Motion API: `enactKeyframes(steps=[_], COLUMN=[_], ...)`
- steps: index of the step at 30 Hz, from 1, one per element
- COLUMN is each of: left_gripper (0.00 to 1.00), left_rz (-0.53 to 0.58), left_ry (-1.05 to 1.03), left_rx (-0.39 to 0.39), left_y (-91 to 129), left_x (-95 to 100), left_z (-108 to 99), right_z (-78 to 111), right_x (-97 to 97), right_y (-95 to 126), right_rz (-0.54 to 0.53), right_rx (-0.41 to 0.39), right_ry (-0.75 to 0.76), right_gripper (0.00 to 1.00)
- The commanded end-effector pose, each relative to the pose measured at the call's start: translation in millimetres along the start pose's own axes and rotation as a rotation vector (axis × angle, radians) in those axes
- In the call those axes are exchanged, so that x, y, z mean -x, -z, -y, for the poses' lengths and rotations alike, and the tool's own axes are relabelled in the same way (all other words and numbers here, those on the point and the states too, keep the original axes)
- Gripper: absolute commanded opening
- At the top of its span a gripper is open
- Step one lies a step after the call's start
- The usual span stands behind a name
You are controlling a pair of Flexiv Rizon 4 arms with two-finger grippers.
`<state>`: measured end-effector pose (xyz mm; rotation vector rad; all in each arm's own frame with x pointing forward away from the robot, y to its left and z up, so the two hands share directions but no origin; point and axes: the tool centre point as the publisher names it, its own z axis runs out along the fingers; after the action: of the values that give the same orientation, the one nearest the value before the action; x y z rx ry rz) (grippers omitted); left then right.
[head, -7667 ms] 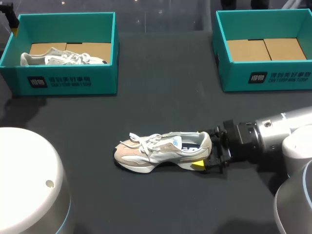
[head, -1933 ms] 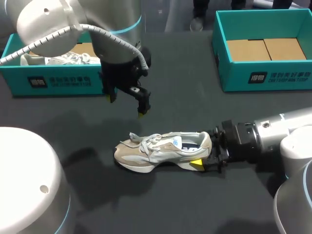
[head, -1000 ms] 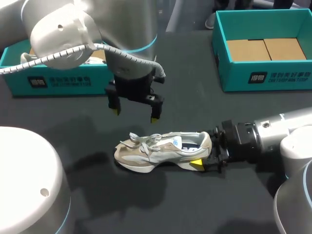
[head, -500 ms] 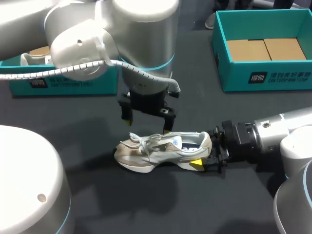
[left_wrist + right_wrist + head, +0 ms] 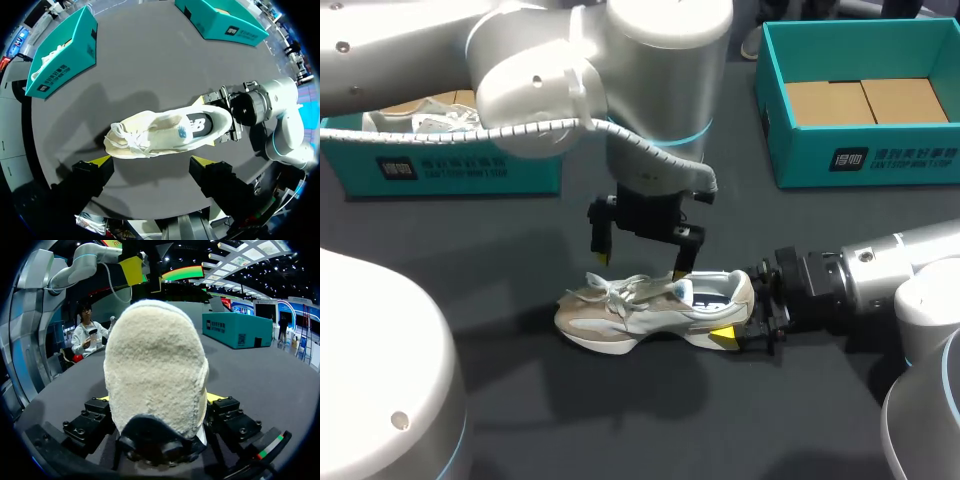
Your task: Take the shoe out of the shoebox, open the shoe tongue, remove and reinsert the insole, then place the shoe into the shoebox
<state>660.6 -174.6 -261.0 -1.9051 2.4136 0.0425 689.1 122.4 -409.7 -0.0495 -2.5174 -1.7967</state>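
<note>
1. The left box [image 5: 440, 165], teal, sits in the upper left of the head view. It holds a second shoe [image 5: 430, 122] lying on cardboard, and my left arm covers part of the box.
2. The right box [image 5: 860, 158], upper right, holds two cardboard panels [image 5: 865, 102].
3. The shoe [image 5: 650, 305] stands outside both boxes on the dark table [image 5: 620, 420], mid-frame, sole down, toe pointing left.
4. The right gripper [image 5: 740, 318], coming in from the right edge, clamps the heel.
5. The left gripper [image 5: 640, 272] hangs just above the laces, fingers spread wide and holding nothing.
6. The left wrist view shows the shoe's dark inside, with the shoe [image 5: 165, 132] lying ahead of that gripper's spread tips [image 5: 101, 161].
7. The right wrist view alone shows the fleecy heel [image 5: 155, 370] filling the gap, with a yellow fingertip [image 5: 215, 397] at each side.
</note>
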Motion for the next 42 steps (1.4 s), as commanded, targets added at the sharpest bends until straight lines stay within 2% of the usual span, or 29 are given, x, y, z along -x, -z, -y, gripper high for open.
enactKeyframes(steps=[1,7,14,21,42], left_gripper=[1.0,1.0,1.0,1.0,1.0], left_rz=[0.042,0.016,0.038,0.059,0.117], left_ry=[0.006,0.01,0.018,0.021,0.029], left_rx=[-0.002,0.033,0.057,0.077,0.131], left_y=[-4.0,-14.7,-27.2,-35.7,-55.6], left_x=[-7.5,-11.3,-21.3,-30.6,-38.2], left_z=[0.2,9.8,16.2,16.1,10.6], right_z=[0.5,0.5,0.5,0.5,0.5], right_x=[-0.5,-0.5,-0.5,-0.5,-0.5], right_y=[-1.1,-1.1,-1.1,-1.1,-1.1], right_rz=[0.001,0.001,0.001,0.001,0.001], right_rx=[-0.005,-0.005,-0.005,-0.005,-0.005], right_ry=[-0.001,-0.001,-0.001,-0.001,-0.001], right_gripper=[0.0,0.0,0.0,0.0,0.0])
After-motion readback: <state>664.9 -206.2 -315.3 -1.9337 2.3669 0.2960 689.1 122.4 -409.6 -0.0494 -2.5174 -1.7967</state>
